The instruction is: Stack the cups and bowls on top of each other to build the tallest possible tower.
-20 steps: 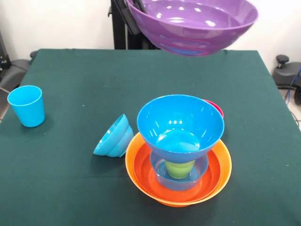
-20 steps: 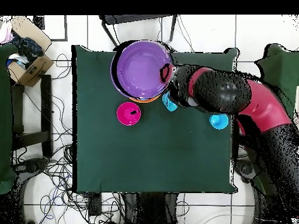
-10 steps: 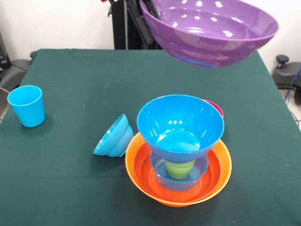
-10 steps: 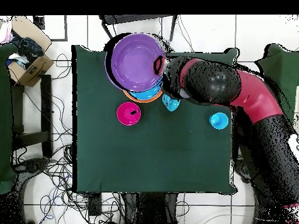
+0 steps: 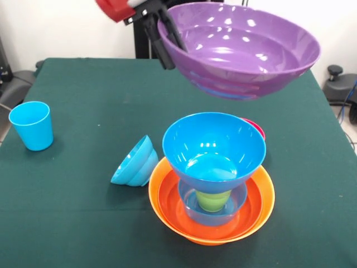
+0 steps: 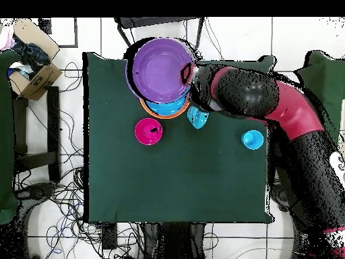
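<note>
The gripper (image 5: 167, 34) pinched the rim of the purple bowl (image 5: 245, 50) at its left edge, so the bowl hung tilted in the upper middle of the front view, above the tower (image 5: 213, 173). That tower sat at lower centre: orange bowls (image 5: 262, 206) at the base, a green cup (image 5: 213, 200), a blue bowl (image 5: 214, 146) on top. A light blue cup (image 5: 32, 125) stood at far left, apart.

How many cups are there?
2. A light blue cup stands alone near the table's edge, and a green cup sits inside the stack of bowls, under the big blue bowl. More could be hidden in the stack.
</note>
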